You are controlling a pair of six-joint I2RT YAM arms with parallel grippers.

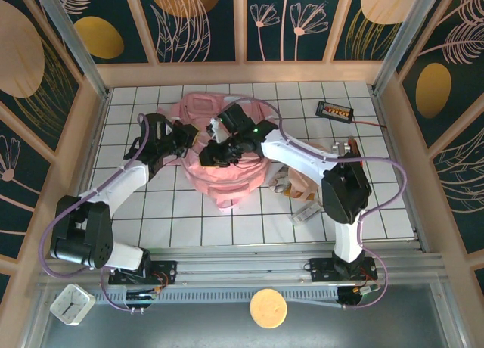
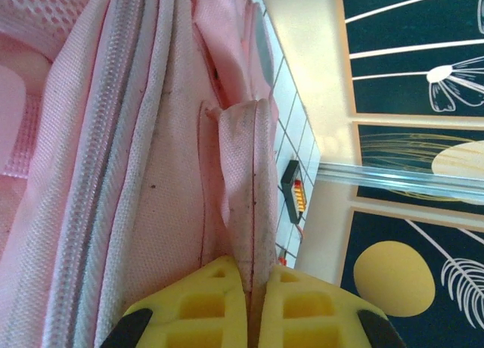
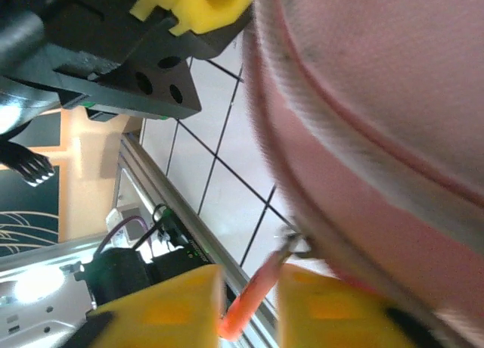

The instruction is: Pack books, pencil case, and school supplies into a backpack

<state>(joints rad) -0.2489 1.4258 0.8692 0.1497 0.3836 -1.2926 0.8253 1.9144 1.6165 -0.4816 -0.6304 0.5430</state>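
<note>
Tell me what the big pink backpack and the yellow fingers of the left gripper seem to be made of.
Big pink backpack: woven, likely synthetic fabric, matte; a fine weave grid shows, with open mesh at one corner. Yellow fingers of the left gripper: probably moulded plastic, matte, with square recesses.

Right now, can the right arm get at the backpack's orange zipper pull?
Probably yes: the right gripper is open around the orange zipper pull at the backpack edge, nothing between.

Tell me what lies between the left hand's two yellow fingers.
A fold of fabric from the pink backpack, pinched between the fingers of the left hand; the left wrist view shows it.
</note>
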